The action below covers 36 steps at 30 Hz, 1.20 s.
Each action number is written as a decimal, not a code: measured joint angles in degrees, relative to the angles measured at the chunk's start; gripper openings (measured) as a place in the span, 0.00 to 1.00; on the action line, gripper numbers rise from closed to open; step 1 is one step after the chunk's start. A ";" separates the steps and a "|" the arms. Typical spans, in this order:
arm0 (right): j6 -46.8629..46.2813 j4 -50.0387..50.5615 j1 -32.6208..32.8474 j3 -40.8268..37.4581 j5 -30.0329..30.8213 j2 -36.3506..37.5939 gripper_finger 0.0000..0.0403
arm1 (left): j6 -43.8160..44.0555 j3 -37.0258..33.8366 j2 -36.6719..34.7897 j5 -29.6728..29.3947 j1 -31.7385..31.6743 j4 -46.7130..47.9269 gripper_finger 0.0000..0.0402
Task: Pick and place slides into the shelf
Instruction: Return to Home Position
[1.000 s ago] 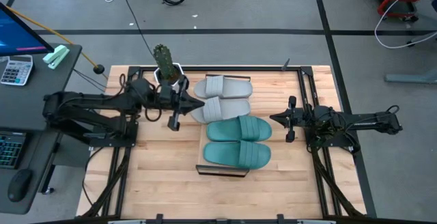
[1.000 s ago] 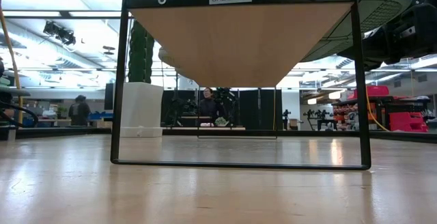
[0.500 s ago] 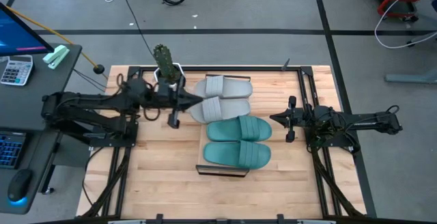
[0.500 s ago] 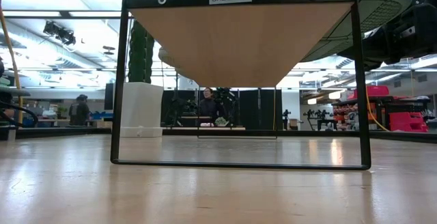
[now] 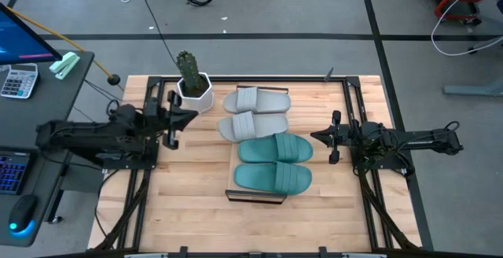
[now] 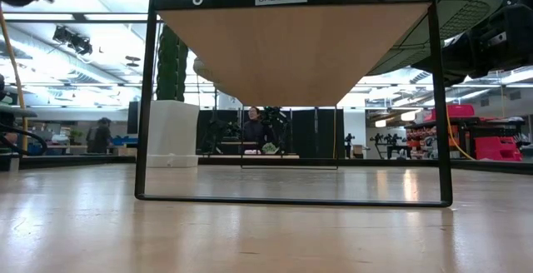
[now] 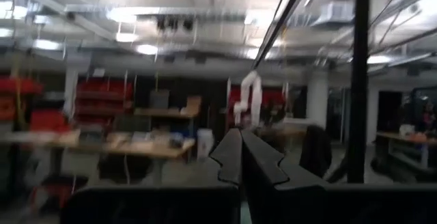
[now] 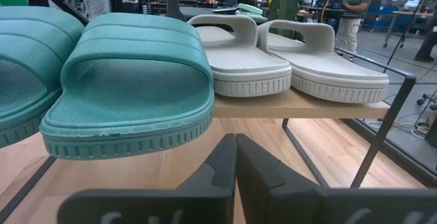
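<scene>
All four slides [image 5: 253,125] up on the shelf [image 6: 291,48]; nothing left to place, seemingly only arms to park.
Side by side across the shelf: two grey slides [image 5: 257,99] at one end, two teal slides [image 5: 275,149] at the other. Left of the shelf, left gripper [image 7: 240,142] pinched together, holding nothing; right of it, right gripper [image 8: 235,145] likewise closed and empty.
</scene>
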State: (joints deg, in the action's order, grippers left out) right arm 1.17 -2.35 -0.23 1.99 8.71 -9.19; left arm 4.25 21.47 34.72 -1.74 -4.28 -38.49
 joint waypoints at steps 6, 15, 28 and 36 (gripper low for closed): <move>0.00 -0.02 -0.01 0.01 0.00 0.00 0.04 | 1.14 -6.93 -6.90 0.02 0.03 2.32 0.01; 0.02 0.00 0.00 0.01 -0.02 0.02 0.04 | 2.68 -14.38 -13.59 0.00 0.01 2.33 0.01; 0.02 0.00 -0.02 0.01 0.00 0.00 0.04 | 3.06 -19.33 -19.08 0.05 0.01 2.74 0.02; 0.02 0.02 -0.02 0.01 0.00 0.02 0.04 | 4.35 -20.95 -20.52 1.12 0.05 3.69 0.01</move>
State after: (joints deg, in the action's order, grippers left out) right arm 1.19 -2.33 -0.25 2.00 8.71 -9.17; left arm 8.60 0.51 14.20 -0.62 -4.23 -34.80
